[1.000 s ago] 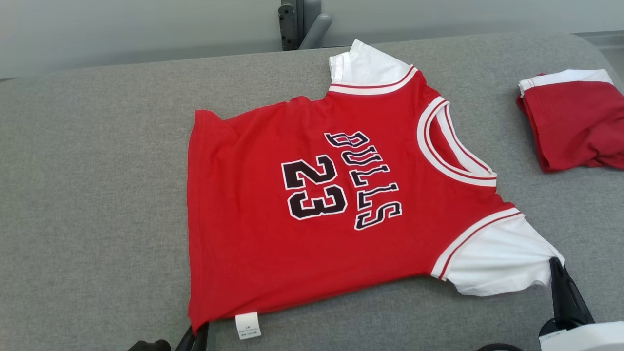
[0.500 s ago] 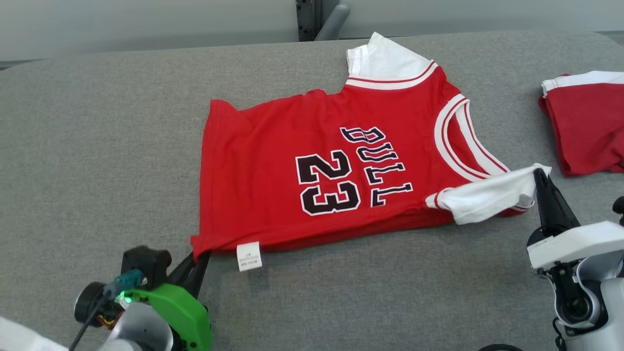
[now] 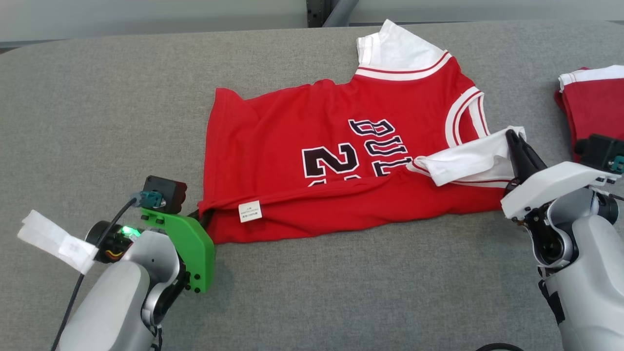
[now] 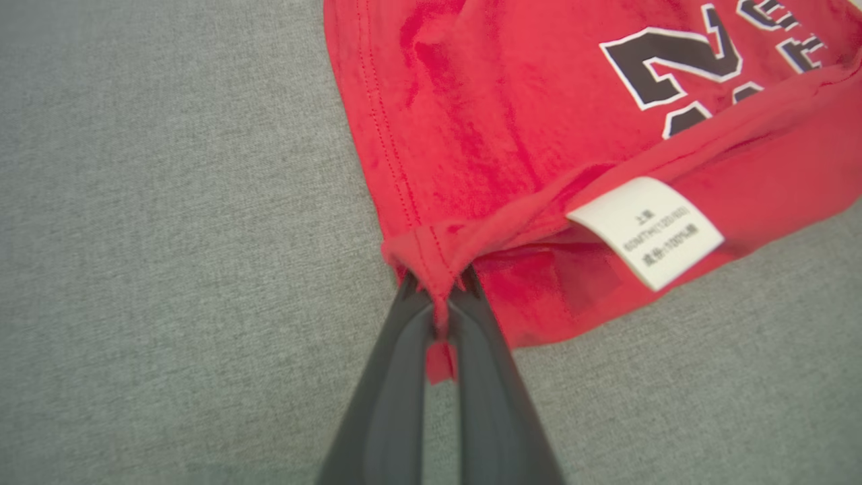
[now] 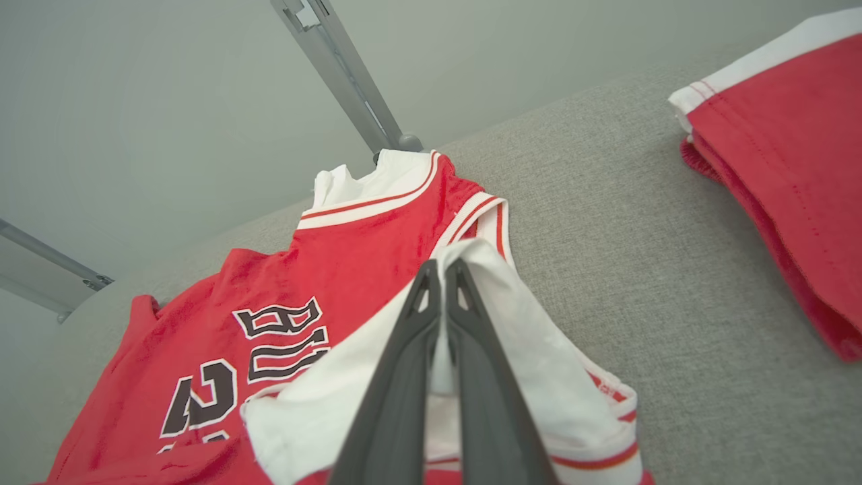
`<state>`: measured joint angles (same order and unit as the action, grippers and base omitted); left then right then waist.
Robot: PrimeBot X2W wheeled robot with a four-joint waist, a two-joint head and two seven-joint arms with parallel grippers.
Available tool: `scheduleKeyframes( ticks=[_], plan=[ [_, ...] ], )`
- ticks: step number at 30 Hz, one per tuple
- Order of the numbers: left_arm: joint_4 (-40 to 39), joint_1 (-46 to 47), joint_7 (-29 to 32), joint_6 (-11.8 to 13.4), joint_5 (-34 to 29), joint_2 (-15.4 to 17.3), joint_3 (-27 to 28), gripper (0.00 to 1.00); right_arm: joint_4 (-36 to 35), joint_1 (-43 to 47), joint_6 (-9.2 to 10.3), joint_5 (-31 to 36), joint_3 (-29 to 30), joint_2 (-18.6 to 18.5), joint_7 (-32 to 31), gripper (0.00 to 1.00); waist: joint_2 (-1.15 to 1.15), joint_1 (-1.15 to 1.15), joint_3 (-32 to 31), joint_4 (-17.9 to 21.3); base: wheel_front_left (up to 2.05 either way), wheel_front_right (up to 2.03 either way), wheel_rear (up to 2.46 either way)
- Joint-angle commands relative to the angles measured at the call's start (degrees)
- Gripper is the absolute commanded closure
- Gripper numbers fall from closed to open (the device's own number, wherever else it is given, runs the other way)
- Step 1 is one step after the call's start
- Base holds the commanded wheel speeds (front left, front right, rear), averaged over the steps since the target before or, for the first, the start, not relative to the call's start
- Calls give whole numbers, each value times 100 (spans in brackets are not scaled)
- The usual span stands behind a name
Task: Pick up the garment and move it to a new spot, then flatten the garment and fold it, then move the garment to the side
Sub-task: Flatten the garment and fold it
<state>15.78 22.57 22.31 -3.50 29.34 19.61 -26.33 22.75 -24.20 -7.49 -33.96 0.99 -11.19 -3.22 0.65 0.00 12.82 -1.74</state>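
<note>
Smooth red cloth jersey on a rough grey woven table cover — matt dark plastic fingers.

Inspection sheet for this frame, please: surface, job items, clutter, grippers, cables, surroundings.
Surface: grey fabric tabletop, bare around the cloth.
Job's things: red jersey, near edge lifted and doubled over the number; care label showing.
Clutter: second red-and-white garment, folded, at right edge.
Grippers: left gripper shut on the hem corner; right gripper shut on the white sleeve.
Cables: black cable running off left wrist, clear of the cloth.
Surroundings: pale wall, metal post behind table.
</note>
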Motion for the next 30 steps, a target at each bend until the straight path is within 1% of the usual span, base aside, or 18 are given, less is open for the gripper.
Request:
scheduleKeyframes(
  ticks=[1,5,6,7,8,11,14,16,19,20,23,26,28,30],
  plan=[
    [96,122,21,-39,65,-21,-24,100,85,-100,1,80,-59,-31,26,100,-65,0,12,11,0,0,0],
    [502,412,97,-116,61,-45,-86,100,482,-397,1,287,-269,-138,158,100,-65,0,36,18,0,0,0],
    [594,467,96,-133,76,-62,-92,99,577,-467,1,345,-292,-153,217,75,-65,0,41,19,0,0,0],
    [674,515,77,-144,85,-77,-100,55,665,-527,1,411,-317,-163,297,27,-65,0,42,19,0,0,0],
    [745,553,40,-161,104,-102,-106,0,764,-579,1,455,-341,-156,357,0,-65,0,35,23,0,0,0],
    [819,591,25,-227,188,-168,-154,0,944,-720,1,536,-435,-195,531,0,-65,0,23,30,0,0,0],
    [727,508,-49,-253,213,-92,-176,0,978,-779,1,687,-485,-297,837,0,-65,0,-6,36,0,0,0],
    [573,313,-89,-244,256,-41,-161,0,865,-719,1,774,-523,-368,1071,0,-65,0,-40,33,0,0,0],
    [197,-42,-158,-143,364,94,-59,0,566,-443,1,983,-636,-567,1321,0,-65,0,-103,44,0,0,0],
    [-92,-354,-189,-24,467,142,25,0,317,-201,2,1201,-674,-715,1394,0,-65,0,-153,56,0,0,0],
    [-473,-848,-224,196,613,179,168,0,-19,218,2,1475,-627,-841,1337,0,-65,0,-178,89,0,0,0],
    [-660,-1152,-267,385,716,153,247,0,-273,623,2,1676,-584,-805,1091,0,-65,0,-144,120,0,0,0],
    [-713,-1243,-246,430,798,85,247,0,-365,794,2,1823,-580,-821,894,0,-65,0,-99,142,0,0,0],
    [-713,-1218,-194,415,914,-12,265,0,-394,888,2,1948,-565,-840,701,0,-65,0,-28,145,0,0,0]
  ],
)
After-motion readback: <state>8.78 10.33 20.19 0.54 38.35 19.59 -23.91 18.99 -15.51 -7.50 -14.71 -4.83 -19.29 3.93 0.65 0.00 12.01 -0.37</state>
